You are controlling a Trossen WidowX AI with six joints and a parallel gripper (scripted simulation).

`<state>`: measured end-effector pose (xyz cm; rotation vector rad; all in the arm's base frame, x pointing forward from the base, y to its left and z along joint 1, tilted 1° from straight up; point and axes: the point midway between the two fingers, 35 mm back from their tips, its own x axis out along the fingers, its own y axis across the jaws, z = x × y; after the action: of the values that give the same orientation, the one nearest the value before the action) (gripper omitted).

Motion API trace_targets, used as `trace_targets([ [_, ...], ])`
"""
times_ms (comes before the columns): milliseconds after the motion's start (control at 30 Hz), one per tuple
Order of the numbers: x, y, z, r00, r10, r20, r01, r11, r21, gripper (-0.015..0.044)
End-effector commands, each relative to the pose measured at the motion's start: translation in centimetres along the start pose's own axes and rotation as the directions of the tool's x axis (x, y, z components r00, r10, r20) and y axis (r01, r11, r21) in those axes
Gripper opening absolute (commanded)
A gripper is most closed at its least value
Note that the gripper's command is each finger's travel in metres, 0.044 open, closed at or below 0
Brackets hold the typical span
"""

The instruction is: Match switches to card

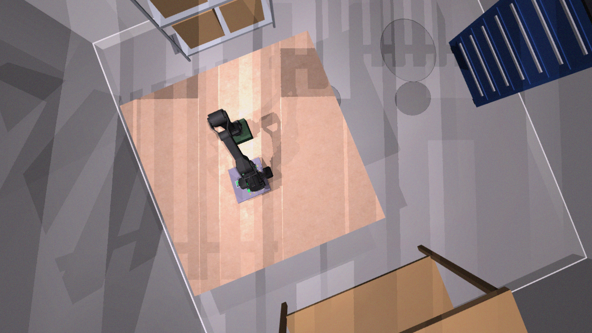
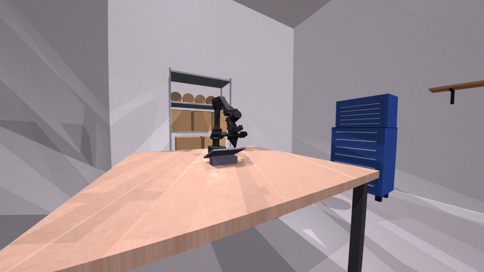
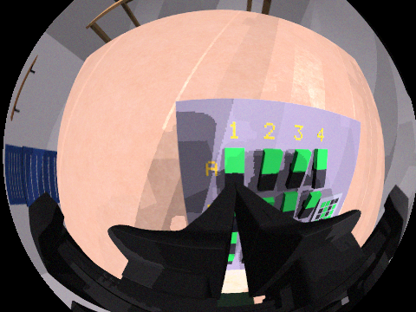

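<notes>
The lilac switch panel (image 3: 197,139) (image 1: 244,196) (image 2: 223,152) lies on the wooden table (image 1: 314,174) (image 2: 189,196), tilted on a grey base. In the wrist view its far row A shows switches under columns 1 to 4; switch A1 (image 3: 235,159) shows a green far half just beyond my fingertips. The small card (image 3: 328,207) sits at the panel's right. My gripper (image 3: 234,189) (image 1: 251,184) (image 2: 233,144) is shut and empty, pointing down close over the panel's left column. It hides the nearer rows.
The arm's green base (image 1: 244,131) stands behind the panel. Off the table stand a shelf rack with boxes (image 2: 199,111), a blue drawer cabinet (image 2: 363,142) (image 1: 525,45) and a second wooden table (image 1: 397,298).
</notes>
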<state>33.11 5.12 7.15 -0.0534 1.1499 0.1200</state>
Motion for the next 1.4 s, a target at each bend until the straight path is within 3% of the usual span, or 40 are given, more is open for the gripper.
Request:
trace_targets([
  [0,0.07,-0.04,-0.03,1.0,-0.003,0.0,0.003,1.0,0.003,0.0],
  [1367,0.61,-0.04,-0.05,1.0,-0.003,0.0,0.003,1.0,0.003,0.0],
])
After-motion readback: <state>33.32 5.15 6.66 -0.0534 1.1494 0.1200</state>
